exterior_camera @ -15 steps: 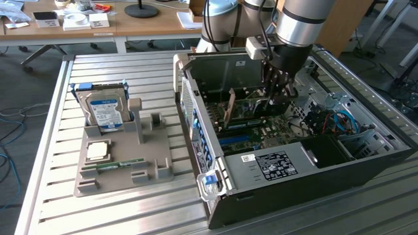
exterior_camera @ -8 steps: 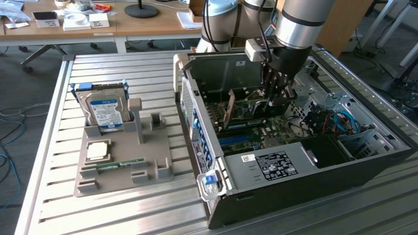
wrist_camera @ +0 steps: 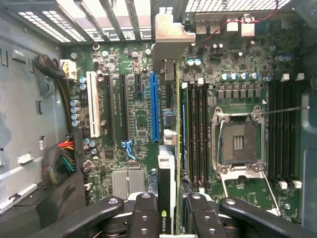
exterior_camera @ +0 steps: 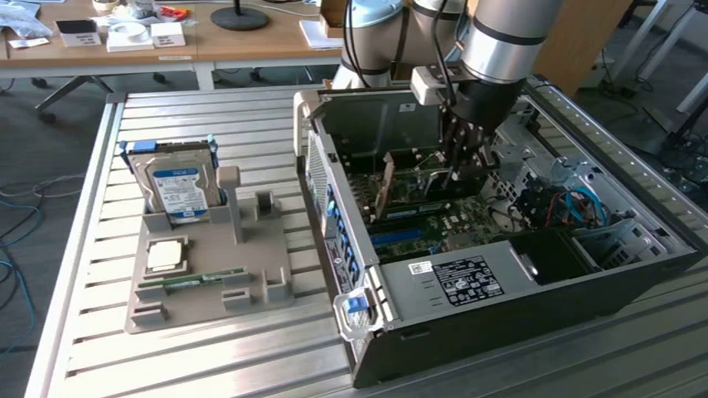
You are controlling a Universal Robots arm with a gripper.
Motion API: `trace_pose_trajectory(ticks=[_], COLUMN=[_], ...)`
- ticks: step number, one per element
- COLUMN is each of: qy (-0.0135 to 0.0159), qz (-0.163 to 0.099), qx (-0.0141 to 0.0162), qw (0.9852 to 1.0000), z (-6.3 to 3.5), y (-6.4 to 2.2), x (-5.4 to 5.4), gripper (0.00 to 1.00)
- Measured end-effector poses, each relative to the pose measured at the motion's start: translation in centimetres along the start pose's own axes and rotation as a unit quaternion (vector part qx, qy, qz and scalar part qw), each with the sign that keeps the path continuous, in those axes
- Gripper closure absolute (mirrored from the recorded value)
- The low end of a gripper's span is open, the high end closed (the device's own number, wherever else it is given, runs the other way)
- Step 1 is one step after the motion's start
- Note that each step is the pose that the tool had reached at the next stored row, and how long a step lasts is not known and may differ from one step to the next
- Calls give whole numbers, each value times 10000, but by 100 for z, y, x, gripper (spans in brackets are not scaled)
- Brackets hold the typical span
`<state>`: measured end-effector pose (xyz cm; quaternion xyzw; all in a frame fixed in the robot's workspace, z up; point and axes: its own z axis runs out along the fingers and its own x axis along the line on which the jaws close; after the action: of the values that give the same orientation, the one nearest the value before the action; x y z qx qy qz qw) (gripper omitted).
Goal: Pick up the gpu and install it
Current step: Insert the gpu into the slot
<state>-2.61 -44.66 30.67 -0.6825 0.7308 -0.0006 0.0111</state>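
End effector (wrist_camera: 171, 210) — narrowly parted, pinching the gpu (wrist_camera: 166, 168).

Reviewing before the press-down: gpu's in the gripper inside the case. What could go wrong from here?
1. The gpu, clamped in the gripper, looks offset from the blue slot. If that is the target, pressing may miss it.
2. Its metal bracket sits close to the case's rear grille and may snag there.

Slatted alu. table (exterior_camera: 221, 365) carries grey parts fixture (exterior_camera: 188, 305) at ext. view's left, open PC case (exterior_camera: 531, 323) just beside, at right.
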Motion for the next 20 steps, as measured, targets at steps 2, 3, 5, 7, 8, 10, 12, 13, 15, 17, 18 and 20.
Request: trace_pose_trajectory(ticks=[2,3,5,7,8,10,12,13,15,17,18,20], qy=[0,1,0,1,1,1,1,1,1,1,1,1], qz=[0,0,1,1,0,1,0,0,1,1,1,1], qx=[0,0,0,-1,0,0,0,-1,-1,0,0,0], qw=[10000,10000,10000,10000,10000,10000,10000,10000,10000,10000,10000,10000], z=[-1,-1,2,19,31,55,64,64,65,65,65,67], y=[0,0,2,5,7,12,14,16,20,24,26,36], x=[20,29,40,45,47,50,54,59,74,93,103,112], gripper=[73,73,73,73,73,73,73,73,73,73,73,73])
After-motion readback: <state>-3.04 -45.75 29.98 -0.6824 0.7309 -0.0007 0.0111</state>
